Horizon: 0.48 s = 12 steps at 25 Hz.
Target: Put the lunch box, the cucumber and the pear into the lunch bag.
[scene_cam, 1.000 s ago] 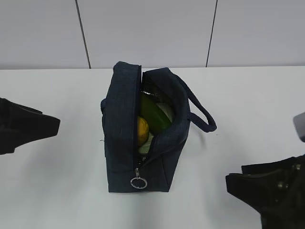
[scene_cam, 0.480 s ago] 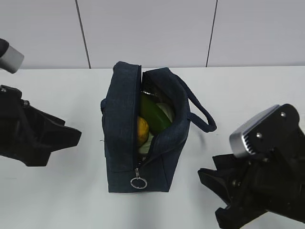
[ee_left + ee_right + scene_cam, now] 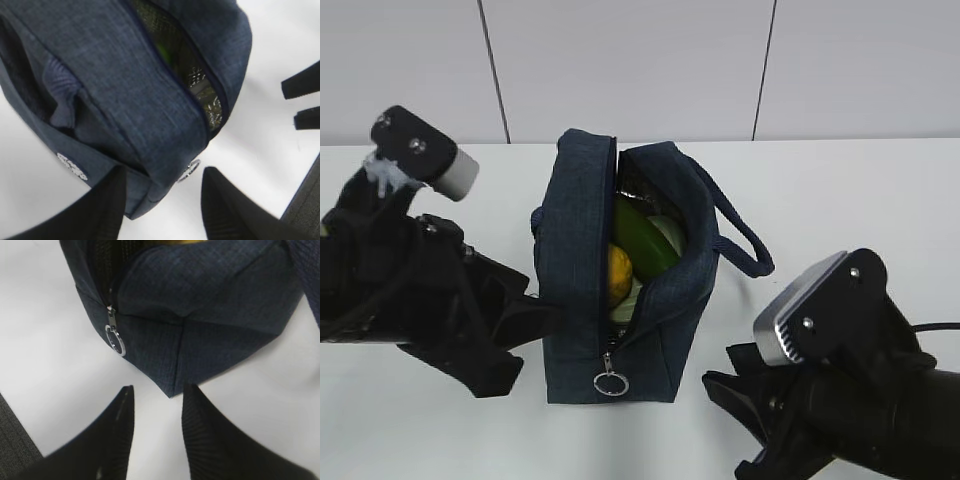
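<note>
Navy fabric lunch bag (image 3: 620, 290) holds all items; left gripper (image 3: 160, 200) and right gripper (image 3: 157, 415) both apart, flanking it; next: grasp silver ring pull (image 3: 611, 384)

Bright, even light washes the white table (image 3: 840, 190) (faint shadows); wrist views look soft.

Inside the lunch bag (image 3: 582, 280), the cucumber (image 3: 638, 240), pear (image 3: 618, 273) and lunch box (image 3: 668, 233) show only partly through the opening at frame centre. The right tool (image 3: 745, 425) is cut off by the bottom edge, its tips unclear.
</note>
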Each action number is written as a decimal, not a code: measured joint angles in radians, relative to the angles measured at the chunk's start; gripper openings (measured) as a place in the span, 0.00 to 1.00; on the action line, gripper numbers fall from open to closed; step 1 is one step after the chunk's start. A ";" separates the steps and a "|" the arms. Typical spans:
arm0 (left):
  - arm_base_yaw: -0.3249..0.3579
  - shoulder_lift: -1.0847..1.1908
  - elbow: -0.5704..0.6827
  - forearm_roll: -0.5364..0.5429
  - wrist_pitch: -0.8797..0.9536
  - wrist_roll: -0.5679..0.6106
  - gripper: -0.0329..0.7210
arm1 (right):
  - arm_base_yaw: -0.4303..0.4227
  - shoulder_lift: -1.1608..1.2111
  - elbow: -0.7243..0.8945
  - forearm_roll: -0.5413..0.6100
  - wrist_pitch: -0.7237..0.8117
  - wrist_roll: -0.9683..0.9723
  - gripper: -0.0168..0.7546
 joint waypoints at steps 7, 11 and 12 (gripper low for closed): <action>-0.002 0.036 0.000 -0.020 -0.063 0.000 0.44 | 0.000 0.077 0.038 -0.083 -0.119 0.044 0.35; -0.002 0.045 0.000 -0.098 -0.118 0.000 0.44 | 0.000 0.152 0.038 -0.117 -0.190 0.046 0.35; -0.002 0.056 0.000 -0.115 -0.124 0.000 0.44 | 0.000 0.172 0.038 -0.126 -0.206 0.046 0.35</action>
